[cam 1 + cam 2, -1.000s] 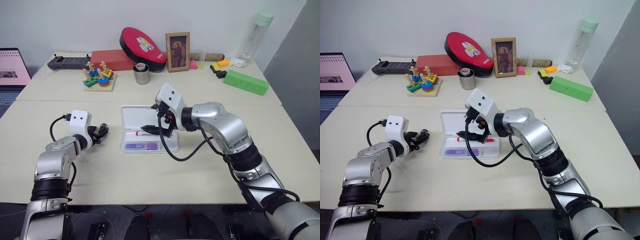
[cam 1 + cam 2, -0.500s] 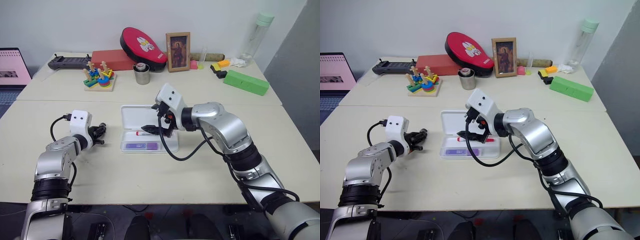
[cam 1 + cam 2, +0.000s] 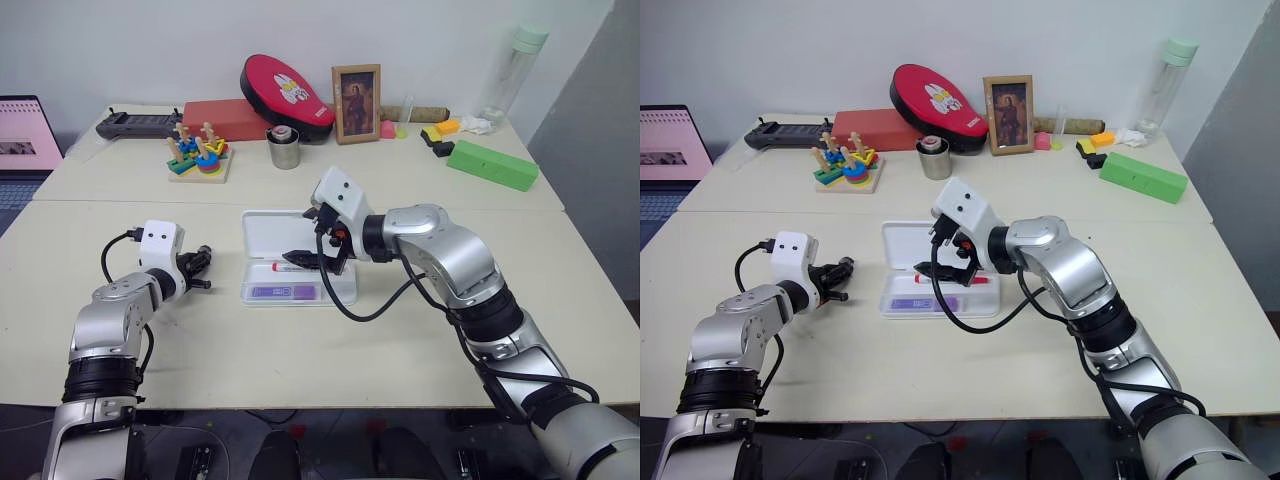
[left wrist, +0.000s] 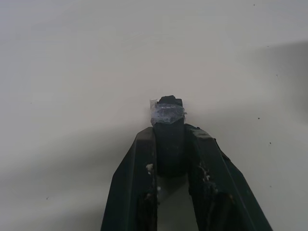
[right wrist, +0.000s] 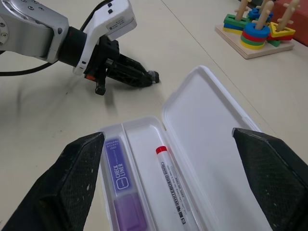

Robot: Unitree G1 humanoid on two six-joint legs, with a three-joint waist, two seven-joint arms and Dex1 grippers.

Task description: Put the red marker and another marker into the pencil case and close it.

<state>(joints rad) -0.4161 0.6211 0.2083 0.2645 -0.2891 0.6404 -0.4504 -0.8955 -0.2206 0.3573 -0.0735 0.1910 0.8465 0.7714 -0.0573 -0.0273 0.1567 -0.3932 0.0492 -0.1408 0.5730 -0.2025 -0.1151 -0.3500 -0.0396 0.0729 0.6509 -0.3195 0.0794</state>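
The case (image 3: 296, 258) lies open mid-worktop (image 3: 300, 350), its lid (image 5: 211, 115) flat on the far side. Inside the tray, the red marker (image 5: 174, 184) lies in the far compartment and the purple marker (image 5: 121, 192) in the near one, side by side. The right gripper (image 3: 305, 258) hangs over the tray, fingers (image 5: 77, 178) spread wide and empty. The left gripper (image 3: 200, 270) is pinched shut on a small dark thing with clear tape round it, off to the left of the case, just above bare worktop.
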